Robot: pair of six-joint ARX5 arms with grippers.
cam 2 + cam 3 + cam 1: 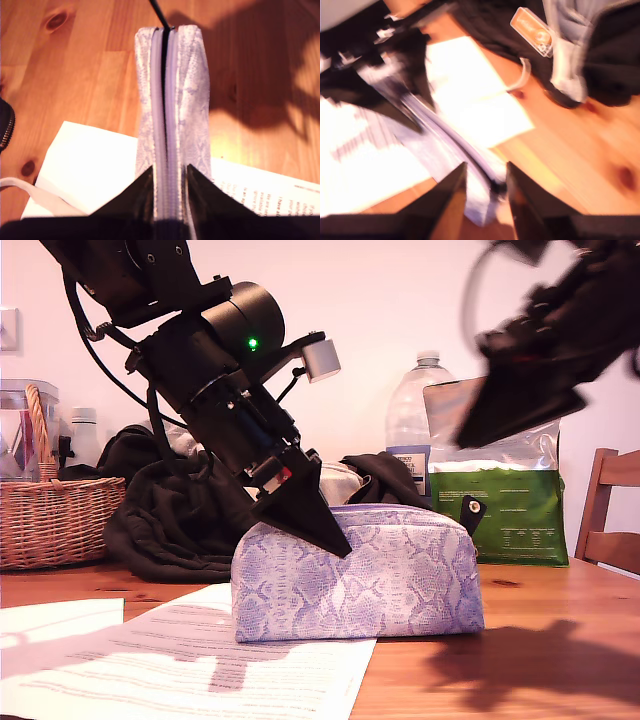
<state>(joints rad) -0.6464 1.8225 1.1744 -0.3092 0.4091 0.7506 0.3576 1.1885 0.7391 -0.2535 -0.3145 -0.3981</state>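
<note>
**Pouch pinched at one end, other gripper aloft**

Exterior view: my first gripper (335,540) presses onto the top of the lilac pouch (370,575). My second gripper (475,435) hangs blurred, well above the pouch's far end.

First wrist view: my first gripper (167,172) is clamped on the pouch (192,100) along its zip ridge, with paper (85,160) just below.

Second wrist view: my second gripper (485,170) has its jaws slightly apart and empty, with the pouch (445,155) well beneath.

Second wrist view: smeared throughout. The snakeskin-print pouch (445,150) under my second gripper (486,172) reads as streaks only. In the exterior view that arm is also blurred and cut by the top and right edges.

My first gripper (169,172): fingers flank the zipper (164,100); pinching or merely resting, cannot tell.

Print on the paper sheets (230,660) is too small to read.

Wicker basket (50,515) is cut by the exterior view's left edge, chair (612,510) by its right.

Water bottle (410,410) is partly hidden behind the green bag (500,510).
</note>
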